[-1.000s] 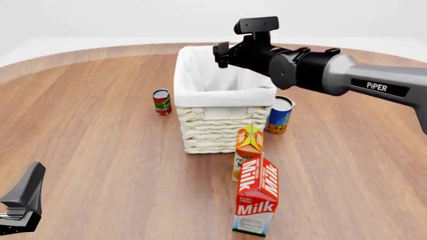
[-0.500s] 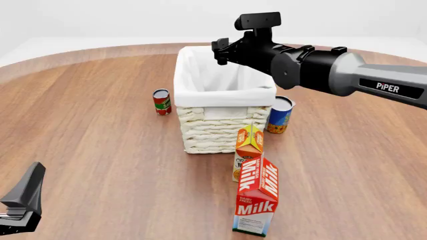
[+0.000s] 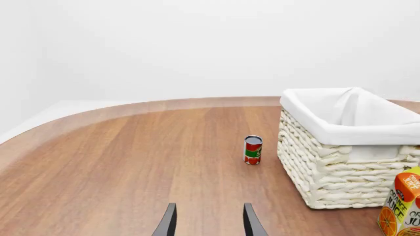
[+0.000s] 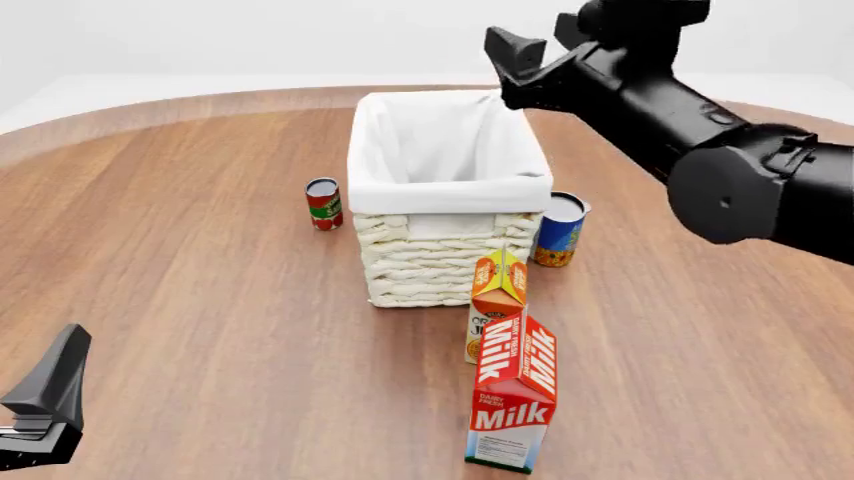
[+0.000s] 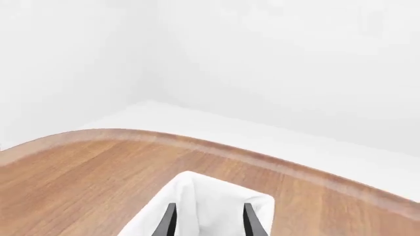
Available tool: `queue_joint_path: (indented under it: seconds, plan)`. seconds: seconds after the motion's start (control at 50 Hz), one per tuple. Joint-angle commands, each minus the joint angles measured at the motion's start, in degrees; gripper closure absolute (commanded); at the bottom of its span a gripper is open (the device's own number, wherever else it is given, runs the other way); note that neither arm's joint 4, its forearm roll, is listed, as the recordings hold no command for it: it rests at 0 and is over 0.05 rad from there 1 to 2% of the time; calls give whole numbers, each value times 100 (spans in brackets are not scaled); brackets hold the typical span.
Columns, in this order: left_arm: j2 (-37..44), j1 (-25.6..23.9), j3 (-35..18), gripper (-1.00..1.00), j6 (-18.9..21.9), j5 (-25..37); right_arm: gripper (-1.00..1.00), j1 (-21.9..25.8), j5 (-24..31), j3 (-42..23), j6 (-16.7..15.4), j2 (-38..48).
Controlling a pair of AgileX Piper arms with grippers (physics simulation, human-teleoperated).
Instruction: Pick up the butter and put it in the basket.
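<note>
The butter does not show in any view. The cream wicker basket (image 4: 434,255) with its white cloth lining stands at the table's middle; it also shows in the left wrist view (image 3: 335,167), and its far corner shows in the right wrist view (image 5: 203,196). My right gripper (image 4: 518,62) hangs high over the basket's far right corner; in the right wrist view (image 5: 210,219) its jaws are apart with nothing between them. My left gripper (image 4: 47,400) rests low at the near left, well away from the basket, open and empty in its own view (image 3: 208,223).
A red tomato can (image 4: 323,203) stands left of the basket and shows in the left wrist view (image 3: 253,150). A blue can (image 4: 559,229) stands at its right. An orange juice carton (image 4: 498,300) and a Milk carton (image 4: 514,395) stand in front of it.
The right arm has lifted and swung up and to the right, from low over the basket's far rim to high above its far right corner. The left arm has not moved.
</note>
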Motion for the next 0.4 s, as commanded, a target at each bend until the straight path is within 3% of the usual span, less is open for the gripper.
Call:
queue_joint_path:
  seconds: [0.02,0.1,0.14,0.2,0.26,0.3,0.4]
  plan:
    - [0,0,0,-100,0,0,-100,-529,-892,3120,-65,-4120]
    - [0,0,0,-100,0,0,-100,-1009,-154,4189,93,-5921]
    - [0,0,0,-100,0,0,-100,-1319,495,4666,342,-6824]
    - [0,0,0,-100,0,0,-100,-1534,1494,5295,389,-7993]
    - [0,0,0,-100,0,0,-100,-1803,1504,5679,683,-8056]
    - [0,0,0,-100,0,0,-100,-1951,1645,5680,709,-8056]
    - [0,0,0,-100,0,0,-100,-2221,2073,5681,1117,-8056]
